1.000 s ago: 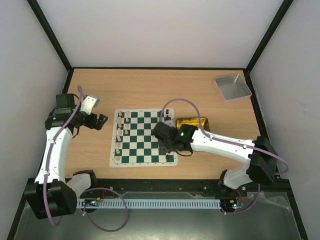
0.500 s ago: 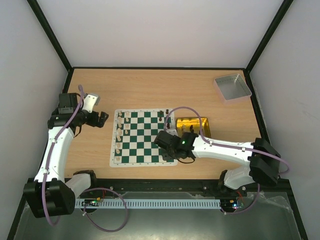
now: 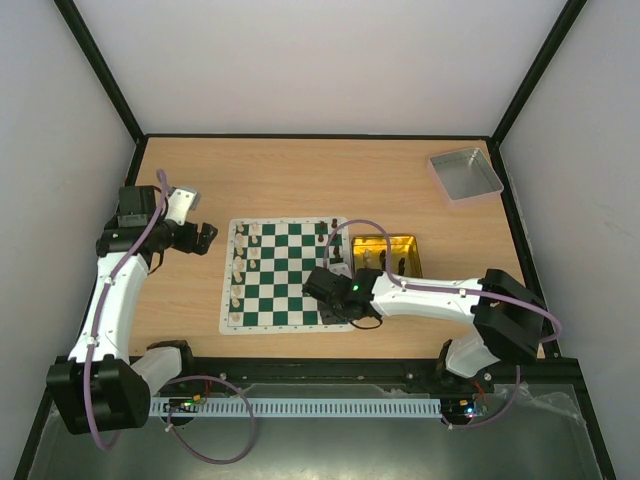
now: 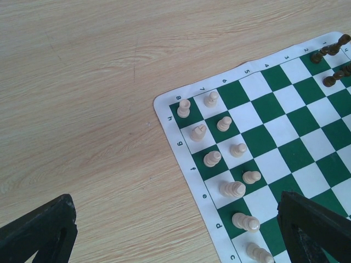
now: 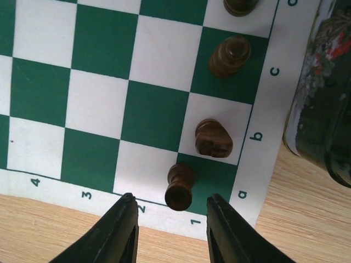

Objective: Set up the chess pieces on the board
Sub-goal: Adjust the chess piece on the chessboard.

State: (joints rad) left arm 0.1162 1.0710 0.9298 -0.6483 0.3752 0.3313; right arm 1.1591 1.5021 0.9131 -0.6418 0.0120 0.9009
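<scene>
**A:** While the right gripper (image 5: 171,204) hangs over the board's (image 5: 98,98) lower-right corner, is it pinching anything?

**B:** No, its jaws are spread astride a standing dark piece (image 5: 180,187). Several others stand there, so much of the dark side looks placed.

**A:** Farther up?

**B:** Cream pieces (image 4: 212,159) line the left edge. The left gripper (image 4: 175,200) hovers over the counter (image 4: 82,82), jaws wide.
</scene>
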